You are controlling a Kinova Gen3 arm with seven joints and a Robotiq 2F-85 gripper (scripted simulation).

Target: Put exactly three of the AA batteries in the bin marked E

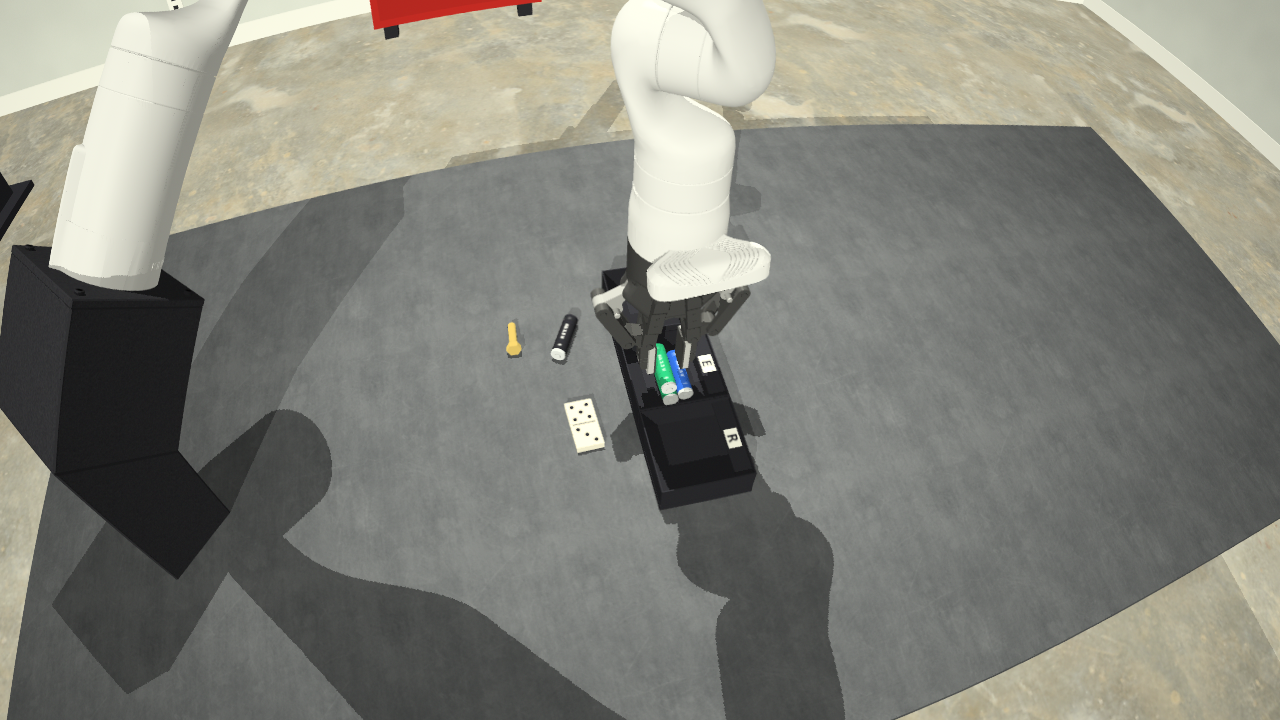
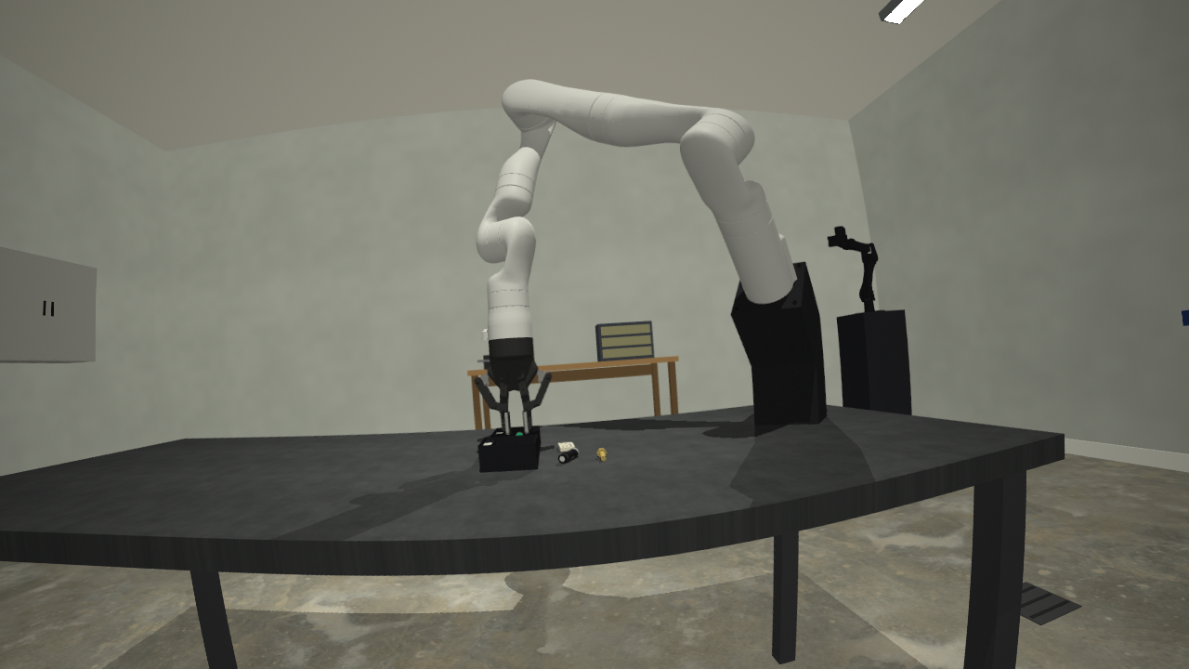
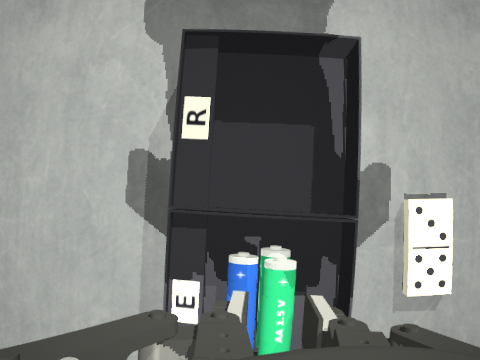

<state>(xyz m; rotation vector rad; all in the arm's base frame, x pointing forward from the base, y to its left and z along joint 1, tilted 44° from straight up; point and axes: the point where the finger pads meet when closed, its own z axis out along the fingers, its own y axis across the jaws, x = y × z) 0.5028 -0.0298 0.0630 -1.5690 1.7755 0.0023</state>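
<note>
Observed the gripper (image 1: 668, 357) (image 2: 516, 424) (image 3: 275, 316) partly open, low over the bin marked E (image 1: 716, 380) (image 2: 499, 431) (image 3: 169, 250); astride the upper green battery (image 1: 663, 365) (image 2: 518, 433) (image 3: 277, 305), with a gap at one side, so judged as holding nothing; counted in bin E also a lower green battery (image 1: 670, 399) (image 3: 270, 252) and a blue battery (image 1: 682, 380) (image 3: 241, 275); located inboard of every edge of the table (image 1: 939, 313) (image 2: 333, 491) (image 3: 75, 100), nearer the top view's upper edge than its lower right corner; noted towards the left edge, outside the bins, a black battery (image 1: 563, 337) (image 2: 568, 456), a domino (image 1: 583, 425) (image 2: 567, 446) (image 3: 428, 247) and a yellow bolt (image 1: 512, 339) (image 2: 602, 453); judged at release, count of three met; could roll the upper green battery if opening wider, by pushing the blue one; could drag a battery out or tip bin E and bin R (image 1: 707, 483) (image 2: 508, 453) (image 3: 176, 150) if lifting askew; advise rising straight, then checking for stillness.
</note>
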